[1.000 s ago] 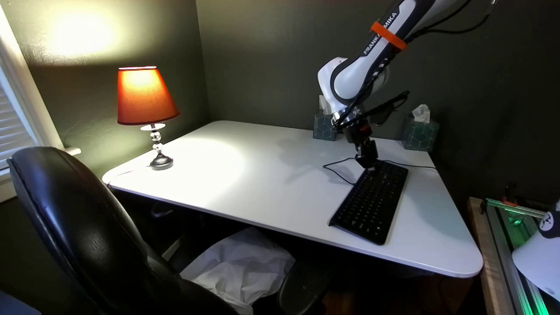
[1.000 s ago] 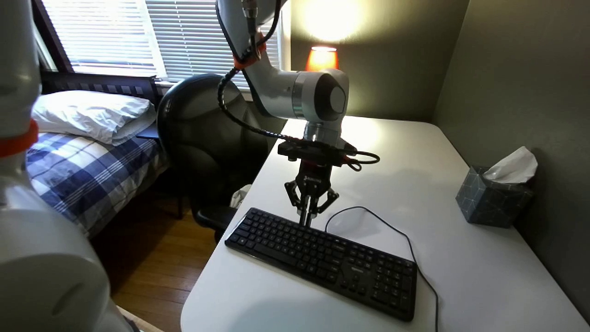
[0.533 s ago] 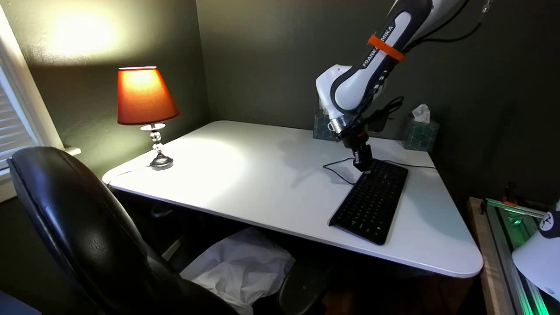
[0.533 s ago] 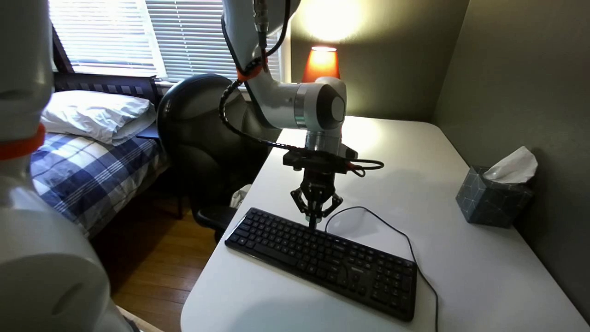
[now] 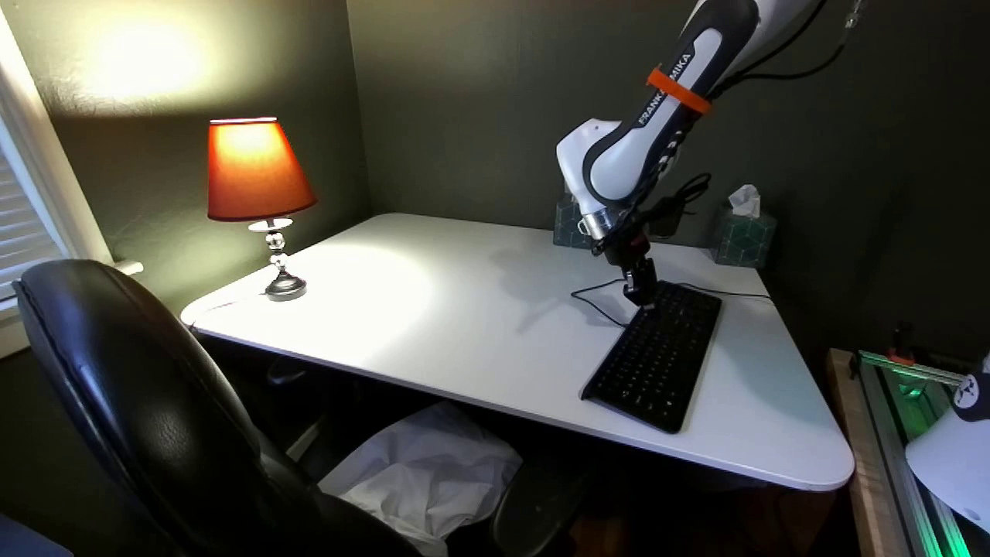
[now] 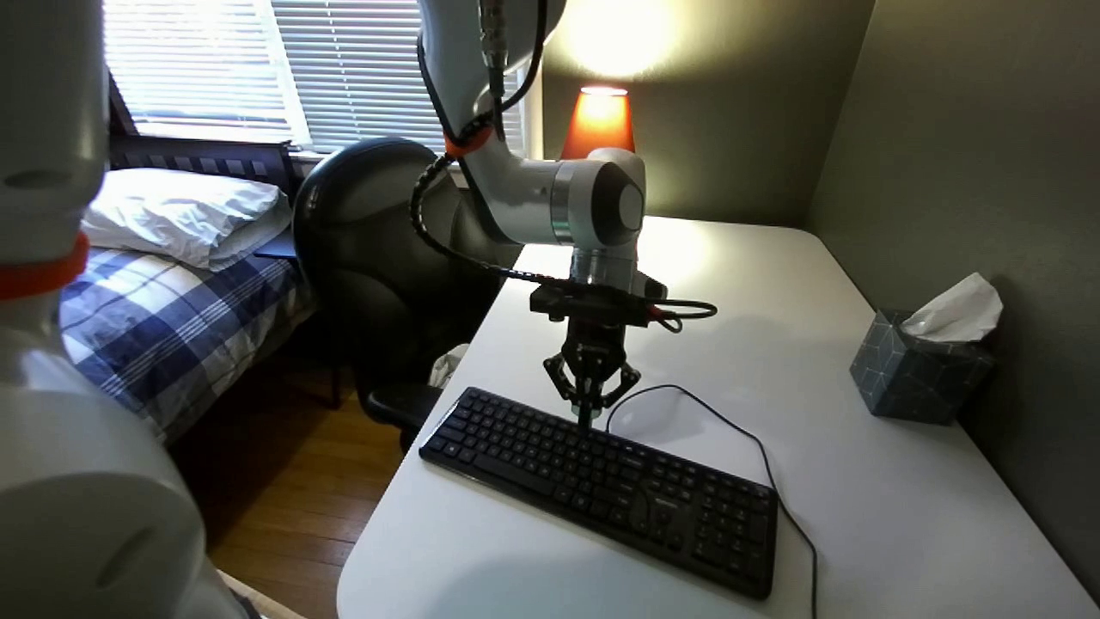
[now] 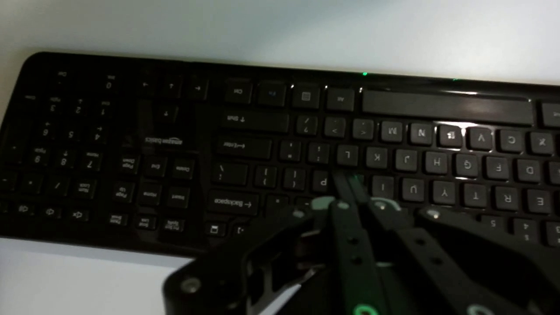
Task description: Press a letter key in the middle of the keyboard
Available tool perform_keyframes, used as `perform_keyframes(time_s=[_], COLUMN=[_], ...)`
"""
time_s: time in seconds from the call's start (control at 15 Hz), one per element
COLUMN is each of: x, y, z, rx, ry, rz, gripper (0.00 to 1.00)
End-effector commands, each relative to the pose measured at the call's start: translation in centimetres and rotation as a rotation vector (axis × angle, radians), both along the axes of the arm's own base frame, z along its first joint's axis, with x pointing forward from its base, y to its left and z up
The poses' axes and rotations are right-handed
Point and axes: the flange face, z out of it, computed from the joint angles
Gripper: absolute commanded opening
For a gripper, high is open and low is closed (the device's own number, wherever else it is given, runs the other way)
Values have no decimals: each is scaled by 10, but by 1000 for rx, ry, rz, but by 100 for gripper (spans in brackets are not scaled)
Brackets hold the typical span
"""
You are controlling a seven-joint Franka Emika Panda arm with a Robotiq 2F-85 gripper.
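The gripper (image 6: 585,422), its 2 fingers (image 7: 343,188) together and empty, was aimed at the keyboard (image 6: 597,493) on the desk (image 6: 859,516) near the P key (image 7: 322,180), and risked hitting 2 keys if it descended off-centre.

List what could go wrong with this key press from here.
In the wrist view, the shut gripper hides the space between the P key and the I key, so it might press a neighbour or two keys at once. Nothing visible pins the keyboard to the desk; an angled push could slide it.
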Motion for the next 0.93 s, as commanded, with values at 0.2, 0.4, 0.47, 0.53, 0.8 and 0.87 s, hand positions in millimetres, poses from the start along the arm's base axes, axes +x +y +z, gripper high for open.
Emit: perform_keyframes(time_s=[0.2, 0.4, 0.47, 0.53, 0.8, 0.87], x=[-3, -4, -5, -5, -5, -4], y=[-6, -8, -9, -9, -11, -11], z=[-12, -18, -20, -22, -28, -29], rx=[6, 7, 8, 9, 12, 15], ry=[32, 42, 46, 51, 57, 57], rz=[-11, -15, -13, -15, -19, -19], gripper=[0, 0, 0, 0, 0, 0])
